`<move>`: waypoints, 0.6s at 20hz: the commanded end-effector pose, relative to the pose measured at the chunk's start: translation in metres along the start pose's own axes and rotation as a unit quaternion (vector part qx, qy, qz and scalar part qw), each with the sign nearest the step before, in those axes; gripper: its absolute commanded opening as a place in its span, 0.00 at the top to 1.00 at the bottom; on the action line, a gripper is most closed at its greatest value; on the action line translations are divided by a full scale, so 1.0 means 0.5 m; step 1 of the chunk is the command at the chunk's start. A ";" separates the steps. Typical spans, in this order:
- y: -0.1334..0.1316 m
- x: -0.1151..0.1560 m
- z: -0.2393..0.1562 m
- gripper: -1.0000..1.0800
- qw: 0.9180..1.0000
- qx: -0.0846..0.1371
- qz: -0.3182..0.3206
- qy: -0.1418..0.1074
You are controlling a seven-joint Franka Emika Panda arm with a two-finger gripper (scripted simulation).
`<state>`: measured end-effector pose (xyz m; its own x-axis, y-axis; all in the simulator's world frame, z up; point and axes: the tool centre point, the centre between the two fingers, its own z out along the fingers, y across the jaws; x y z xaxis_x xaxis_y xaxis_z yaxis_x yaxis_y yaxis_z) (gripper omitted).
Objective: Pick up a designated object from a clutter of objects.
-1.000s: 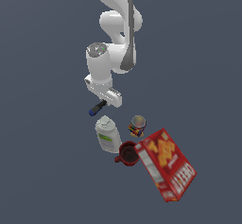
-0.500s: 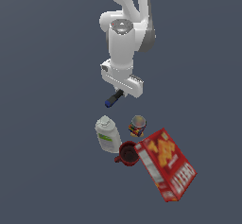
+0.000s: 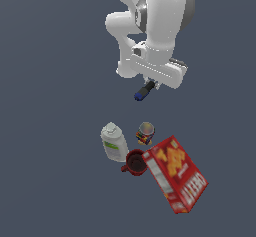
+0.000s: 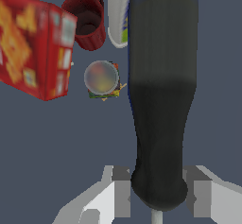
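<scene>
Pincer (image 4: 157,197) clamps screwdriver (image 4: 161,90) above clutter (image 3: 150,166)

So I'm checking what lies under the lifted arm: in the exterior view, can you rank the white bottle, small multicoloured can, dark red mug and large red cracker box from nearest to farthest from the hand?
1. Small multicoloured can, just below the hand.
2. White bottle, towards that view's left.
3. Dark red mug, lower still.
4. Large red cracker box, lower right.
</scene>
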<state>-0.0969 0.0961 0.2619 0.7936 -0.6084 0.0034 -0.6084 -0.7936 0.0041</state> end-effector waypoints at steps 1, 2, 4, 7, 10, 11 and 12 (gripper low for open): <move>-0.039 -0.029 -0.042 1.00 1.000 0.000 0.000 0.000; -0.055 -0.040 -0.058 1.00 1.000 0.000 0.000 0.000; -0.087 -0.061 -0.091 1.00 1.000 0.001 0.000 -0.001; -0.129 -0.088 -0.133 1.00 1.000 0.001 0.000 -0.001; -0.163 -0.109 -0.167 1.00 1.000 0.001 0.000 -0.001; -0.173 -0.115 -0.177 1.00 1.000 0.002 0.000 -0.002; -0.182 -0.120 -0.186 1.00 1.000 0.002 0.000 -0.002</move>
<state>-0.0901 0.1965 0.3464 0.7947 -0.6070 0.0006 -0.6070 -0.7947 0.0009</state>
